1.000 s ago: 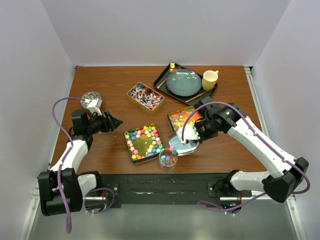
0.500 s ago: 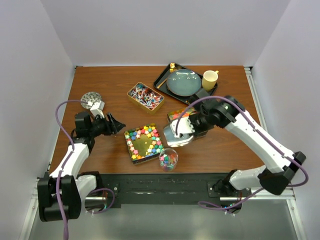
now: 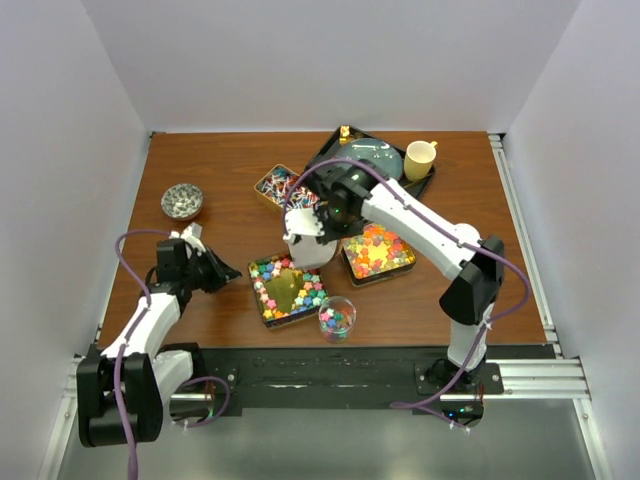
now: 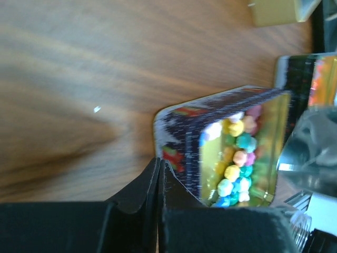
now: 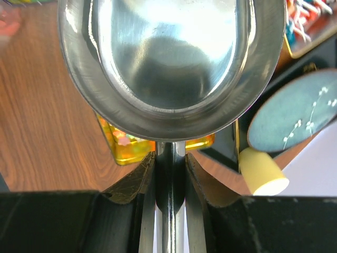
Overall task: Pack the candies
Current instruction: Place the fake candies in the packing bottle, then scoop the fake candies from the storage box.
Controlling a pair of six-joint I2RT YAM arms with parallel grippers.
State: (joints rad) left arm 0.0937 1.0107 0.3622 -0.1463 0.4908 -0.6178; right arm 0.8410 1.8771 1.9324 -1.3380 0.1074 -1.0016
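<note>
**Left jaws shut and empty, right jaws clamped on a bare scoop**

The left arm [image 3: 150,310] lies low with its elbow bent and its wrist pointing right across the wooden counter [image 3: 220,160]. Its jaws are pressed together on nothing, and the black fingers [image 4: 139,190] meet in a thin seam. Just ahead of them, not touching, sits a gold rectangular tin [image 3: 285,291] with rounded corners. In it chunky candies [image 3: 290,265] ring a bare, glossy floor. Ahead and to the jaws' right stands a clear jar [image 3: 336,318] with colourful pieces inside.

The right arm [image 3: 430,232] reaches far over from its base toward the left, wrist turned down. Its jaws grip the round handle of a polished steel scoop [image 3: 310,245], whose oval bowl is bare. The chunky candies lie just past the scoop's tip. Wrapped candies [image 3: 272,183] fill a tin close beside these jaws, partly hidden by the arm. Gummies [image 3: 378,250] fill another tin on the jaws' other side, toward the arm's base.
</note>
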